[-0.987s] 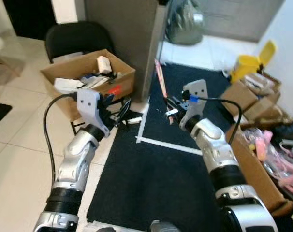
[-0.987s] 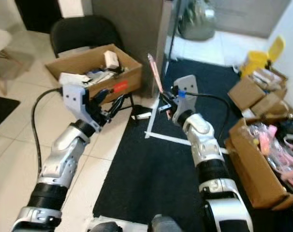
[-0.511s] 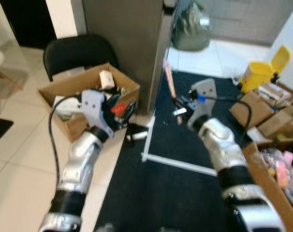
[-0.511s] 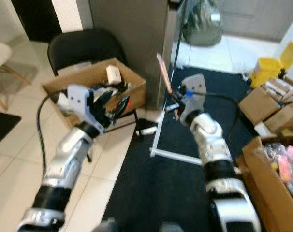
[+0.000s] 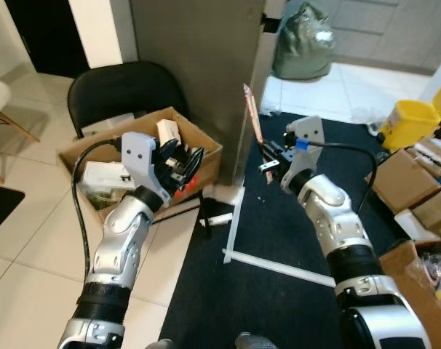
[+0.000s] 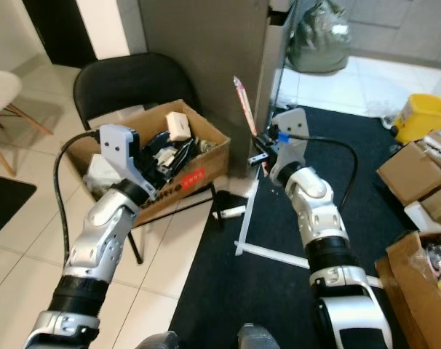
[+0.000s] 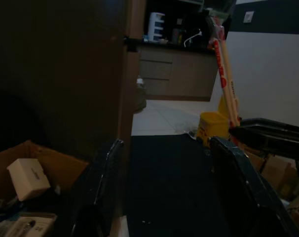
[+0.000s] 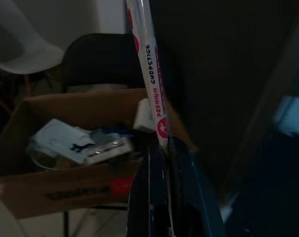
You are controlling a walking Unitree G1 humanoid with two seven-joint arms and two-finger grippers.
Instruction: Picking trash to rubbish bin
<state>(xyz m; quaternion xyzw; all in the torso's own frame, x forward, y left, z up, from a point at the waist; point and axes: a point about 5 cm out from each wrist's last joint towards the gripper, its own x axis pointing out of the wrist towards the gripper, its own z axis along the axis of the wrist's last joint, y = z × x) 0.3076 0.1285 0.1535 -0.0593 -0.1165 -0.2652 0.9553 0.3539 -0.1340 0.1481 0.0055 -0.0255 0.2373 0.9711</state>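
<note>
reaching forward over the black mat (image 5: 279, 291), the right gripper (image 5: 268, 158) has its two fingers pinched tight on the lower end of one plastic-wrapped pair of chopsticks, which stands nearly upright and leans a little toward the grey pillar (image 5: 199, 65). its silver forearm bends up from the elbow. the left gripper (image 5: 185, 161) is raised at the near edge of the one cardboard box (image 5: 206, 156) of rubbish resting on the black chair (image 5: 122, 91), its two fingers spread apart and holding nothing. one small white carton (image 5: 167, 130) lies on top in that box. one yellow bin (image 5: 408, 122) stands far off on the right, near other cardboard boxes.
</note>
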